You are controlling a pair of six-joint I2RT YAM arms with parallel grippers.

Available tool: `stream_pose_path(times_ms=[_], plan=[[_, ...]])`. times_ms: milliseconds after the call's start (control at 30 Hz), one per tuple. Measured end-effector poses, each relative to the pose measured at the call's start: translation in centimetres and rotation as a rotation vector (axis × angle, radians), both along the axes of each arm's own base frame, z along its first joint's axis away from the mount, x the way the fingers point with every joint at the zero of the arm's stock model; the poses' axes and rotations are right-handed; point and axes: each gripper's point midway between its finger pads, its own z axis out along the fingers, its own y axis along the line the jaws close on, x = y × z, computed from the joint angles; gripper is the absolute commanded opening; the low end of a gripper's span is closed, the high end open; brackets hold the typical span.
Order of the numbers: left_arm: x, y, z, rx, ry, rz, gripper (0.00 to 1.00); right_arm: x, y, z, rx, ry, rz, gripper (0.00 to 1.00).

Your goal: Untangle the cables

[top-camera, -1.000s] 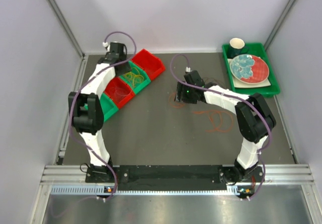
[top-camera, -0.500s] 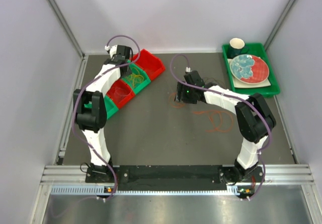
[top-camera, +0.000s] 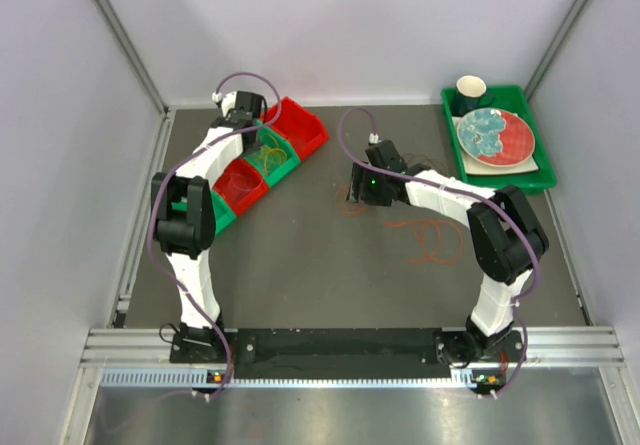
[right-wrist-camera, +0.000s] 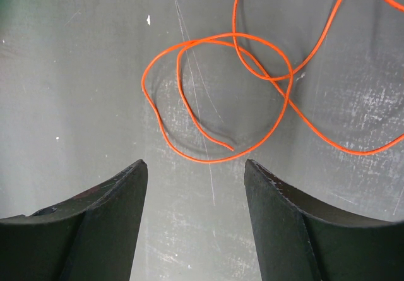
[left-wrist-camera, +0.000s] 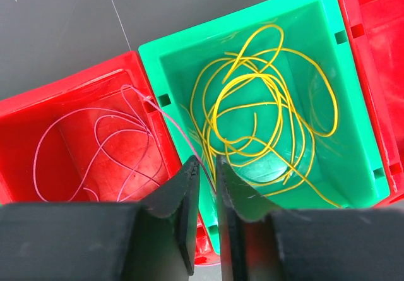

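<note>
The left claw (left-wrist-camera: 205,165) is closing on 1 pink cable (left-wrist-camera: 173,129) trailing ahead-left into the red bin (left-wrist-camera: 69,86). Yellow cables (left-wrist-camera: 252,104) lie in the green bin (left-wrist-camera: 183,52) ahead of it. The right claw (right-wrist-camera: 194,165) gapes wide, with the orange cable (right-wrist-camera: 235,36) just ahead.

Pink cable (left-wrist-camera: 170,123) taut, orange cable (right-wrist-camera: 289,74) looped

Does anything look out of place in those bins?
Yes: the pink cable is not fully inside its red bin; one strand runs taut over the wall beside the green bin, with the left pincer closing on it.
</note>
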Motion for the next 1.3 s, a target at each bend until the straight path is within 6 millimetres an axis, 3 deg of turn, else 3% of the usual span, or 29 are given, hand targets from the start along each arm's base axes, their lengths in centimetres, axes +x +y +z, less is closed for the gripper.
stream_pose_path(times_ms=[200, 500, 700, 867, 1000, 1033, 1100, 1233, 1300], plan=[[0.0, 0.2, 0.0, 0.009, -0.001, 0.004, 0.01, 0.0, 0.0, 0.0, 0.0, 0.0, 0.0, 0.63], [-1.2, 2.0, 1.9, 0.075, -0.022, 0.052, 0.0, 0.0, 0.1, 0.0, 0.005, 0.002, 0.003, 0.63], [-2.5, 4.3, 3.3, 0.089, -0.048, 0.096, 0.0, -0.1, 0.2, 0.0, 0.007, 0.003, 0.006, 0.63], [-3.3, 6.3, 1.5, 0.114, -0.007, 0.124, 0.0, -0.1, 0.2, 0.1, 0.009, 0.003, 0.007, 0.63], [-3.4, 6.4, -1.0, 0.121, 0.037, 0.125, 0.0, -0.1, 0.2, 0.0, 0.009, 0.004, 0.008, 0.63], [-3.6, 6.4, -1.7, 0.123, 0.052, 0.124, 0.04, -0.1, 0.2, 0.0, 0.008, 0.004, 0.007, 0.63], [-4.1, 6.3, -3.4, 0.124, 0.089, 0.115, 0.24, -0.2, 0.1, -0.2, 0.006, 0.008, 0.007, 0.63], [-4.8, 6.1, -4.9, 0.118, 0.128, 0.107, 0.41, -0.3, 0.0, -0.3, 0.001, 0.01, 0.005, 0.66], [-4.7, 6.0, -4.7, 0.113, 0.122, 0.103, 0.43, -0.3, -0.2, -0.3, -0.008, 0.01, -0.001, 0.68]])
